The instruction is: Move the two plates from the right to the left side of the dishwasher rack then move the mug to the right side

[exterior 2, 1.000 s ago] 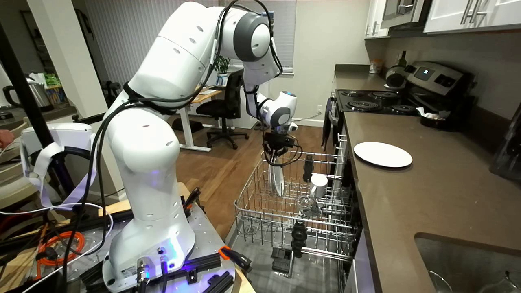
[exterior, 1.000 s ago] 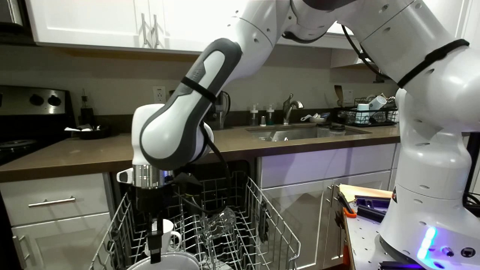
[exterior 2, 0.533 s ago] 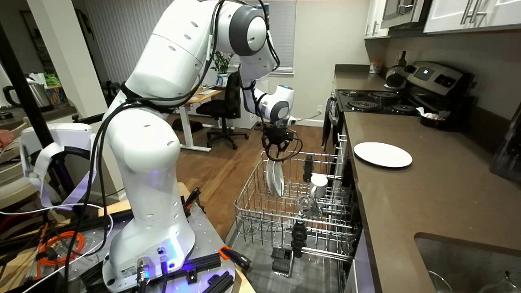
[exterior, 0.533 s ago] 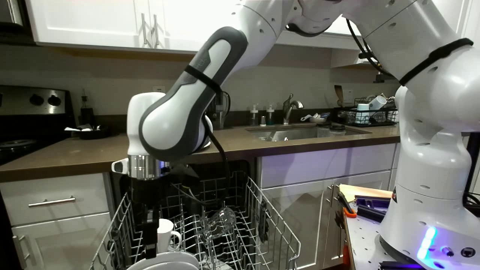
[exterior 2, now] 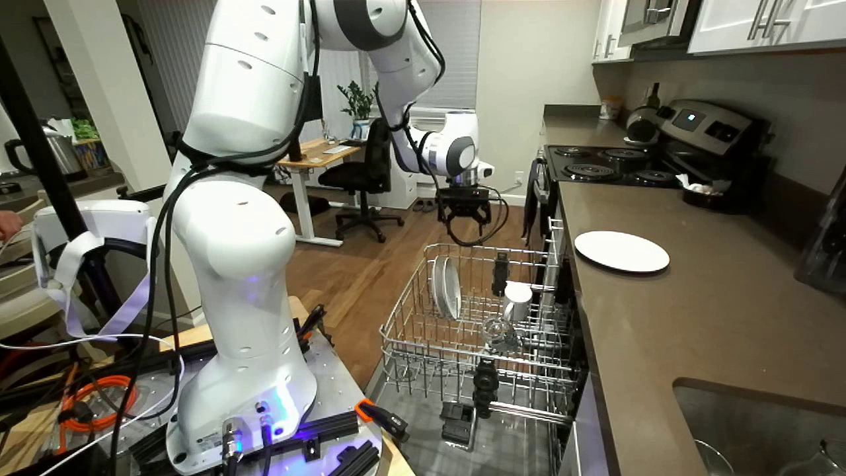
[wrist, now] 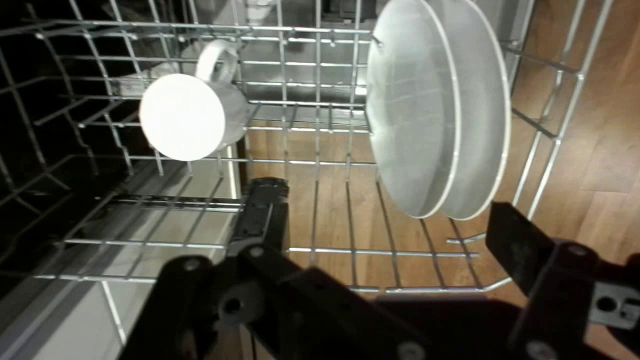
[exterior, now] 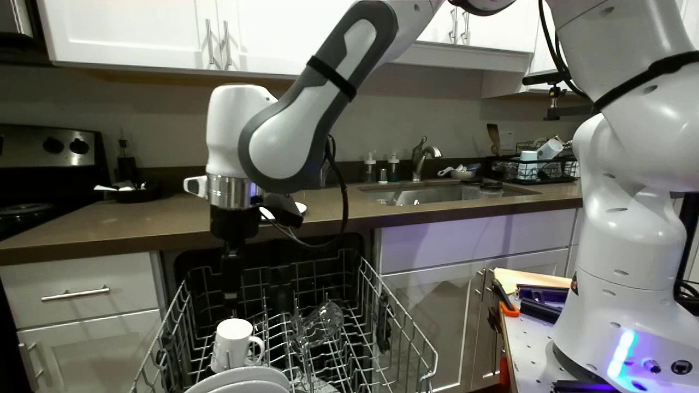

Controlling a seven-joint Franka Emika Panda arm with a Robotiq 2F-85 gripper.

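1. Pincer (exterior: pixel 231 295): released, jaws spread well apart, nothing held. Over the last second it has been raised clear of the two plates (wrist: pixel 432 110) and shifted a little toward the back edge of the dishwasher rack (exterior: pixel 398 307).
2. Meaning: plates have been left on edge near the rack's front-left corner (left taken as seen facing in from the front edge). Plate transfer judged done; move of the mug (wrist: pixel 192 115) judged next.
3. Plates: round, shallow, glossy white, thin-rimmed. Near-parallel, slight lean, set close together; whether they touch cannot be told.
4. Mug: not yet carried over; seated in the left half, nearer the back edge than the plates. Smooth white, near-cylindrical, one loop handle, base apparently up. A grip on body or handle will likely be needed, then a carry to the right edge.
5. Rack: thin pale wire, gridded, with upright tines. Snagging of the mug's handle judged possible on lift.
6. Clear glass (exterior: pixel 327 316): transparent, tilted, near the mug on its right-edge side. Outline hard to read; should be cleared in the carry.
7. Table (exterior 2: pixel 667 330): smooth, brown. A lone white plate (exterior 2: pixel 621 251), thin and flat, is laid just beside its front edge.
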